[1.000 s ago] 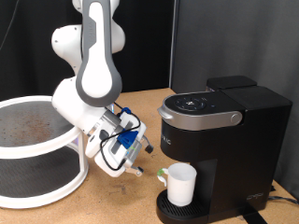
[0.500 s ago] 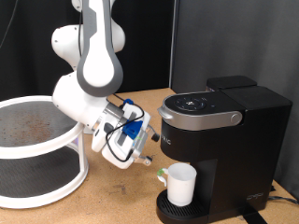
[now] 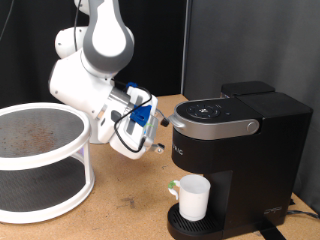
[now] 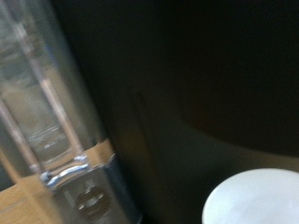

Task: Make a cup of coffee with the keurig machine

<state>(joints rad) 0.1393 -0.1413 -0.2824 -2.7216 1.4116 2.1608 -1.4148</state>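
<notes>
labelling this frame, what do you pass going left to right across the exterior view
White two-tier round rack → robot arm → gripper → cup → keurig machine, whose body extends furthest to the exterior view's right.

The arm (image 3: 92, 60) is glossy white with rounded, bulbous joints and a broad grey band on its upper link. Near the end effector (image 3: 152, 143) sit a blue block and looping black and white cables.
</notes>
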